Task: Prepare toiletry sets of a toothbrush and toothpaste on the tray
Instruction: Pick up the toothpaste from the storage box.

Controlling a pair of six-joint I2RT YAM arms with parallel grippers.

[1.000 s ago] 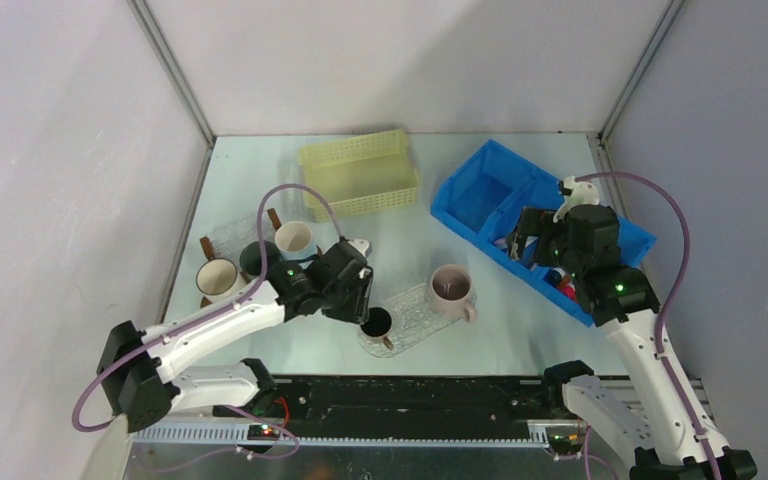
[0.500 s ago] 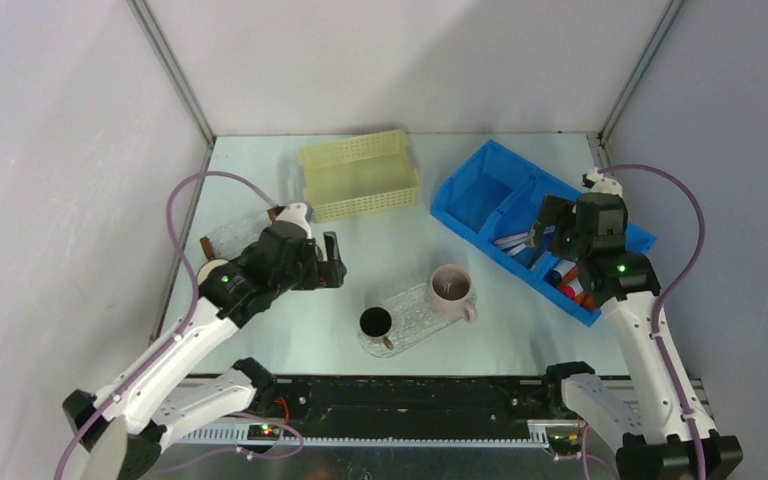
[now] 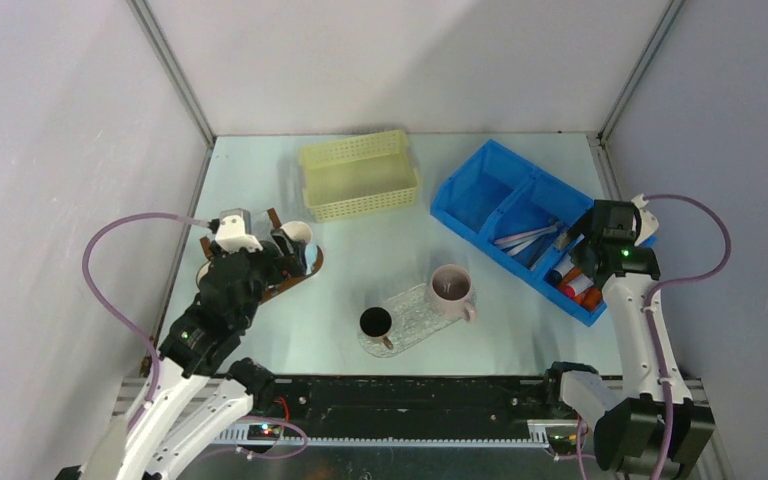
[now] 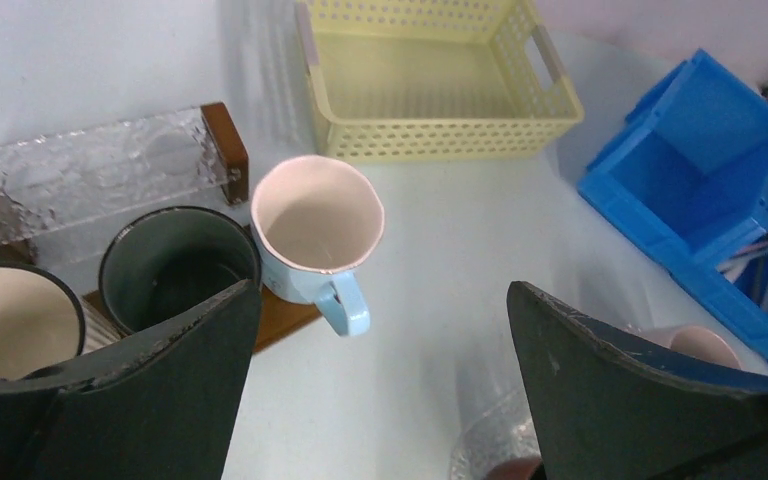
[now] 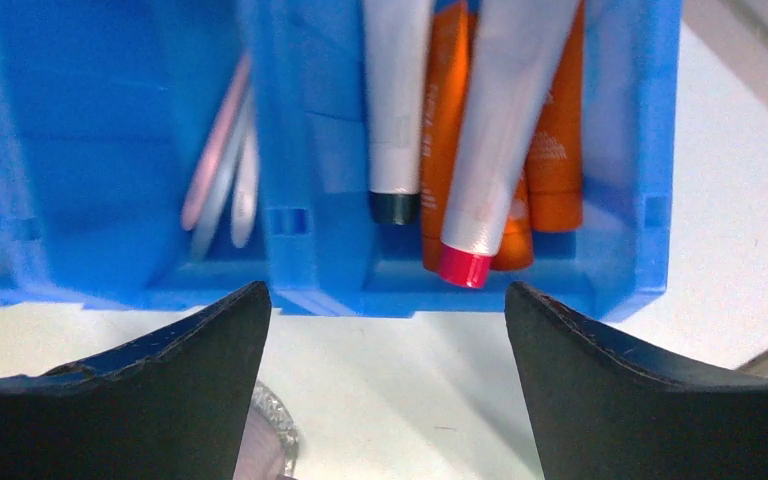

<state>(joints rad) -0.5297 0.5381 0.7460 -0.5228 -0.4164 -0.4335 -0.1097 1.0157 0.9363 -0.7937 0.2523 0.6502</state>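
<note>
Right claw (image 5: 385, 292) spread empty over the blue bin's (image 5: 320, 270) tubes (image 5: 470, 130), lined up for my grab; left claw (image 4: 382, 288) likewise spread.

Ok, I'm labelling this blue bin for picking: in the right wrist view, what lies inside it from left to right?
toothbrushes → black-capped white tube → red-capped white tube; the orange tubes overlap that last one, so they are left out.

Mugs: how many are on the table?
5: cream mug, dark mug, blue-handled mug at left; black mug, pink mug at the central glass tray. More may be hidden.
</note>
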